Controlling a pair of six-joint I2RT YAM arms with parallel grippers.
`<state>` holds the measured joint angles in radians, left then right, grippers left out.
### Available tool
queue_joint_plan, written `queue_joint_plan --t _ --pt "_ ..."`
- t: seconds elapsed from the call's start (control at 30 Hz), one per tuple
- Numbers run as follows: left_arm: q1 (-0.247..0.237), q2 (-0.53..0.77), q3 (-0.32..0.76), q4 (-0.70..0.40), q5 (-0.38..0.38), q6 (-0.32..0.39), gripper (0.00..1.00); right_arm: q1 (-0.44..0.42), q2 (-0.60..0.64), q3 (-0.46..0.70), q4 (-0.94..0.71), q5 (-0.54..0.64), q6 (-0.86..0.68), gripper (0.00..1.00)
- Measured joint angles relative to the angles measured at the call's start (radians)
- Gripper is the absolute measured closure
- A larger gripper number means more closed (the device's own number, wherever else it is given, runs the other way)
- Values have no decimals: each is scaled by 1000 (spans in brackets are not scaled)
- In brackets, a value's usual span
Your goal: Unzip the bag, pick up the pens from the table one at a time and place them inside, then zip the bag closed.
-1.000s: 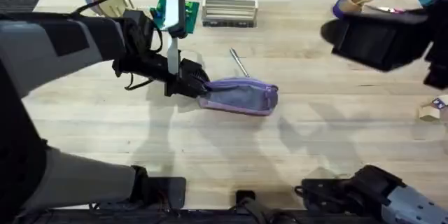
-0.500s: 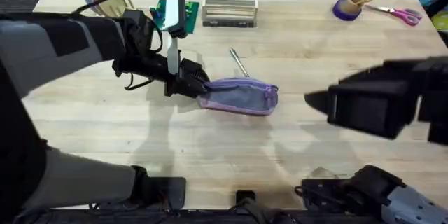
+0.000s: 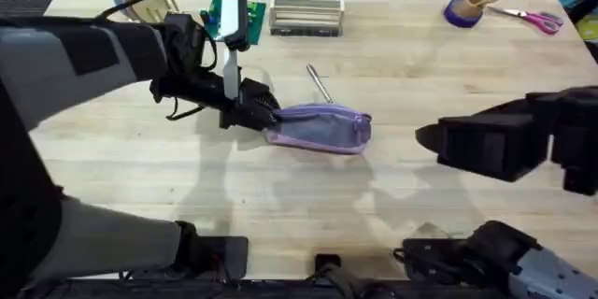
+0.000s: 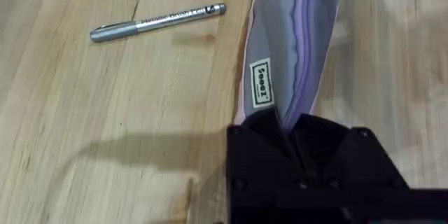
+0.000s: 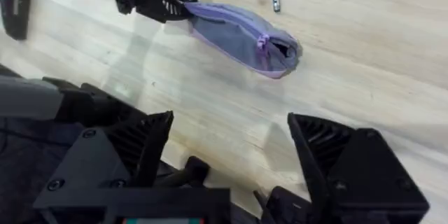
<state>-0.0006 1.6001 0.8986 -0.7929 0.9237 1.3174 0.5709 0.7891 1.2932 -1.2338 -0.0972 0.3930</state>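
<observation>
So far I have my left hand (image 3: 254, 112) clenched on the soft lavender fabric pouch (image 3: 320, 129), zipper barely opened, my right hand (image 5: 227, 150) released, and the silvery-grey metal pen (image 3: 320, 82) on the pale wooden desk (image 3: 420, 84) unpacked.

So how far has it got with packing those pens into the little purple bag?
Early, it seems. The left gripper is clamped on one end of the bag, holding that end above the table. The zipper looks slightly open at the far end by its pull. The right gripper hangs open above the table. The silver pen lies outside, so loading pens and zipping shut remain.
</observation>
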Motion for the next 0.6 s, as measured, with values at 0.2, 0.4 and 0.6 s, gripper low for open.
queue_joint_plan --t 0.2,0.4,0.6 --pt "0 0 0 0 0 0 958 0 0 -82 21 14 76 3" --pt "0 0 0 0 0 0 958 0 0 -181 154 -32 126 3" --pt "0 0 0 -1 0 0 958 0 29 -314 291 -111 157 3"
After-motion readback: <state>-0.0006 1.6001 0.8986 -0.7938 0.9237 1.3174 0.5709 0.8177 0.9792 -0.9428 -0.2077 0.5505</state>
